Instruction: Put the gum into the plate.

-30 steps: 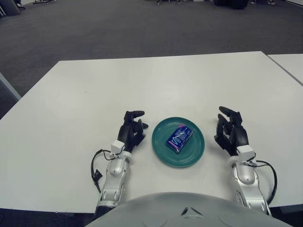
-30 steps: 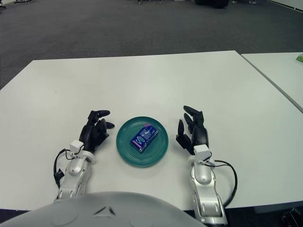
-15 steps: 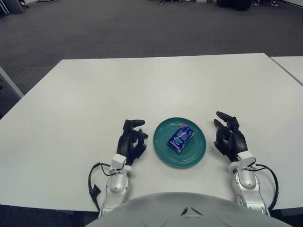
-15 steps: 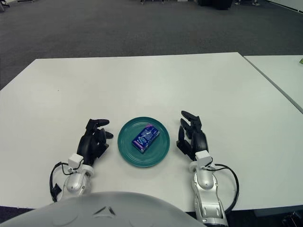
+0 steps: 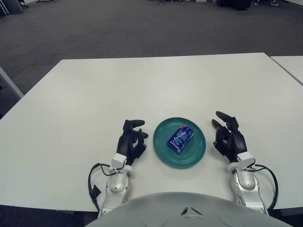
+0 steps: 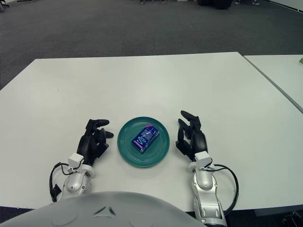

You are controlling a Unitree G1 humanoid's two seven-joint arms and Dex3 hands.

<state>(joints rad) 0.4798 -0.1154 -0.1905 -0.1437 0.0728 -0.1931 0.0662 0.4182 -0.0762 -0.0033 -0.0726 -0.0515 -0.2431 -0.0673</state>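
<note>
plate (image 6: pixel 161 152): teal, on the white table (image 6: pixel 142 90), near its front edge | gum (image 6: pixel 145 138): blue pack, lay inside the plate, tilted | left hand (image 6: pixel 94 141): just left of the plate, fingers loosely spread, held nothing | right hand (image 6: pixel 191 138): just right of the plate, fingers loosely spread, held nothing

Before me lies a white table (image 5: pixel 142 80), its top plain and matte. A second white table (image 6: pixel 279 71) stands just beside it on my right, a narrow gap between them. Beyond both stretches dark grey carpet (image 5: pixel 118 28), evenly lit.
</note>
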